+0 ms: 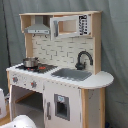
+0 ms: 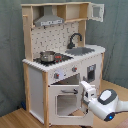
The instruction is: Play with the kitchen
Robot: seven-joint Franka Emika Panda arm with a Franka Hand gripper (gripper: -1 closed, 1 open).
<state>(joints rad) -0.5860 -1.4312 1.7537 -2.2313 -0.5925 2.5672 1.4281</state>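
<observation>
The kitchen is a white and light-wood toy unit with a range hood, a dotted backsplash, a black faucet, a grey sink and a small pot on the stovetop. In the second exterior view its windowed oven door looks swung out from the front, and my gripper is at the door's handle side. In the first exterior view the oven opening shows and only a white part of my arm appears at the bottom edge.
A grey curtain hangs behind the kitchen in both exterior views. The unit stands on a wooden floor. A narrow door with a small window is beside the oven. The rounded counter end juts out on the first exterior view's right.
</observation>
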